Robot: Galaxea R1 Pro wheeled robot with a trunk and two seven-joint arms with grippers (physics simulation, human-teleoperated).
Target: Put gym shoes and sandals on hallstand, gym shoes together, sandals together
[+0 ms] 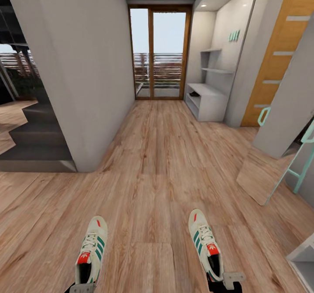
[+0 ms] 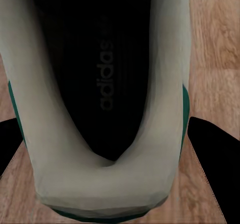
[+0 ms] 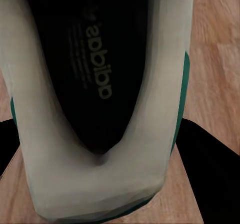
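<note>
Shoes up front: left gripper (image 1: 82,288) clamped on heel of left gym shoe (image 1: 91,249), right gripper (image 1: 231,279) clamped on heel of right gym shoe (image 1: 206,243). Both shoes carried low above corridor floor (image 1: 157,170), toes pointing ahead, long axes down corridor, well apart. Wrist views: dark fingers (image 2: 215,169) flank each heel, dark insole visible. Hallstand (image 1: 206,100) far ahead on right, by glass door (image 1: 159,50); right arm nearer its side. Dark item on lower shelf, too small to identify. Grey wall (image 1: 78,66) left.
</note>
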